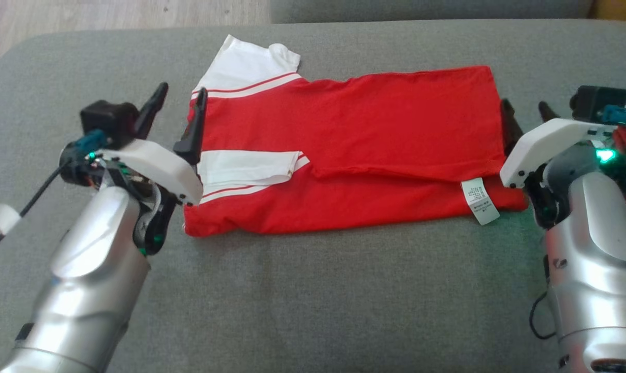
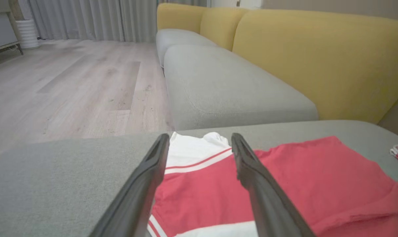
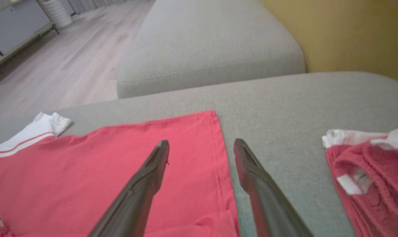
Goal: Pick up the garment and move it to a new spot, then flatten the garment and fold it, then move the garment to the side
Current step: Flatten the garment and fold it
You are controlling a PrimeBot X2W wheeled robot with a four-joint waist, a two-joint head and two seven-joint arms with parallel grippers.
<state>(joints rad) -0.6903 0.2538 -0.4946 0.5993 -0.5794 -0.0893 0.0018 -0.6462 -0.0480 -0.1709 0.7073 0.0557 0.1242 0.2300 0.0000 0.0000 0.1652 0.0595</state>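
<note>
My left gripper (image 1: 183, 89) hangs with jaws spread at the sleeve end of the one red garment (image 1: 354, 129), flat and part-folded midway along the grey seat cushion (image 1: 313, 290), my right gripper (image 1: 524, 106) likewise spread at its hem, one other red bundle (image 3: 366, 171) by the right edge; I judge folding unfinished, side-move pending.

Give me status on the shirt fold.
Done: garment lies flat on the cushion, one long fold in. In hand: nothing; left gripper and right gripper open at its ends. Remaining: probably another fold, then moving it aside.
</note>
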